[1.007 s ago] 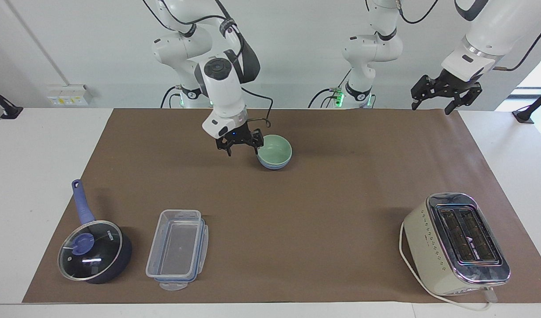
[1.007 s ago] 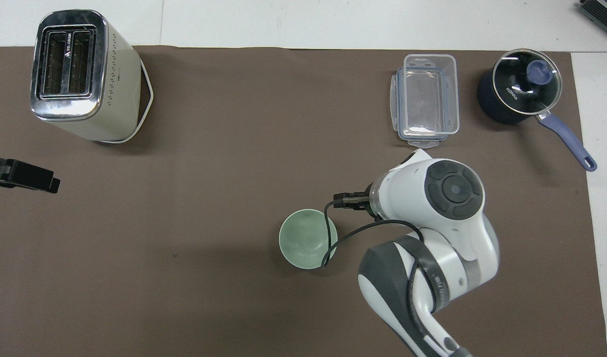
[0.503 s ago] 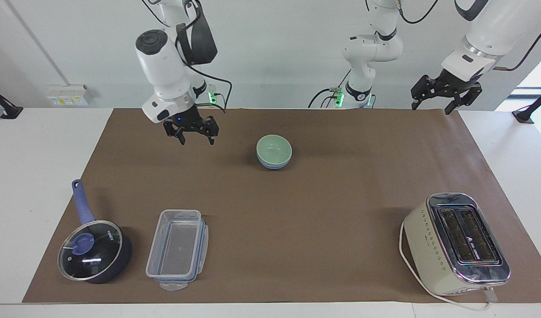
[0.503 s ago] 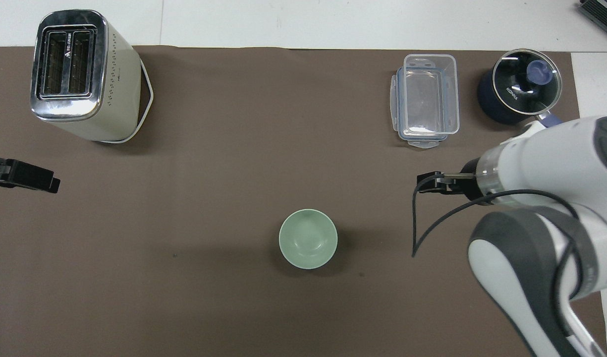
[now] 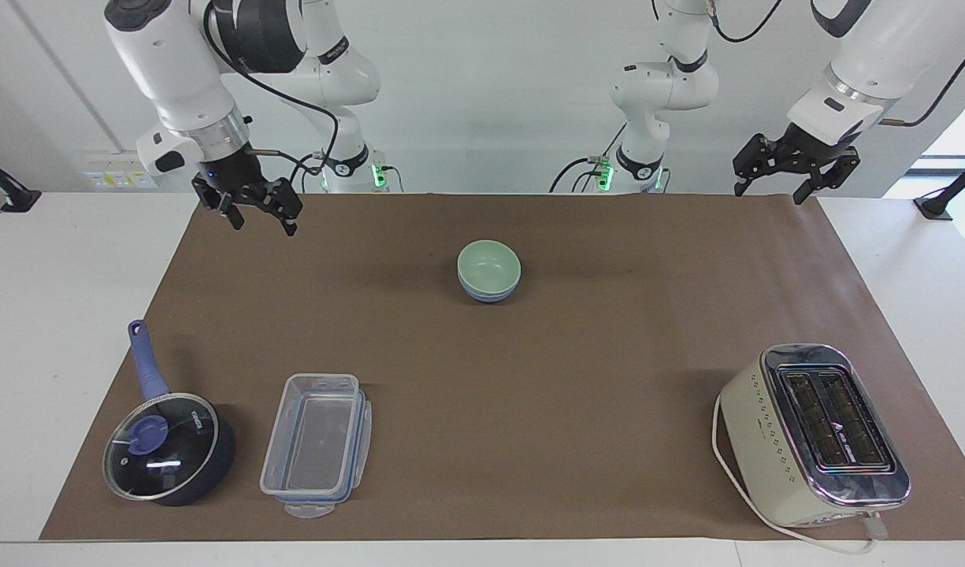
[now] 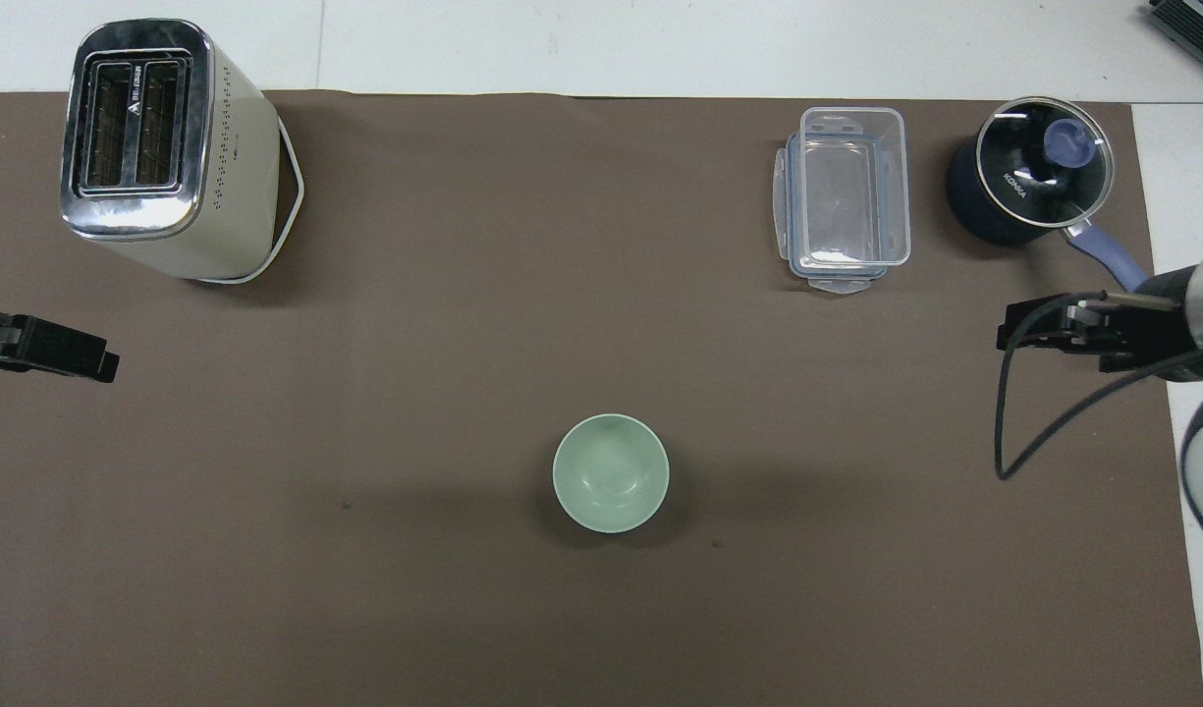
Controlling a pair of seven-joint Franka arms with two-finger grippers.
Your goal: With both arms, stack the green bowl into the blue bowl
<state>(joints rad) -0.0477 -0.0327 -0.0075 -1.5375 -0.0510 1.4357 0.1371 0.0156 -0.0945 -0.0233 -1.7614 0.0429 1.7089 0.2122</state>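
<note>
Mid-mat: green bowl point(image 5: 488, 265) nested in blue bowl point(image 5: 488, 296) | toaster point(image 5: 813, 435), saucepan point(image 5: 169, 449) well apart | jaws apart

Robotics lab. Evidence: two white arms point(image 5: 191, 79) mounted at a white counter point(image 5: 80, 260) covered by a brown mat point(image 5: 608, 378); bare white wall; kitchen props beside the mat's edge: toaster point(image 5: 813, 433), saucepan point(image 5: 171, 449), plastic container point(image 5: 317, 445).

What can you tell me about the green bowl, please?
The green bowl is small, round, pale mint, smooth and matte, with a plain empty inside. It sits upright, nested in the blue bowl, whose rim shows just beneath it, mid-mat on the brown mat. Nothing else touches it.
</note>
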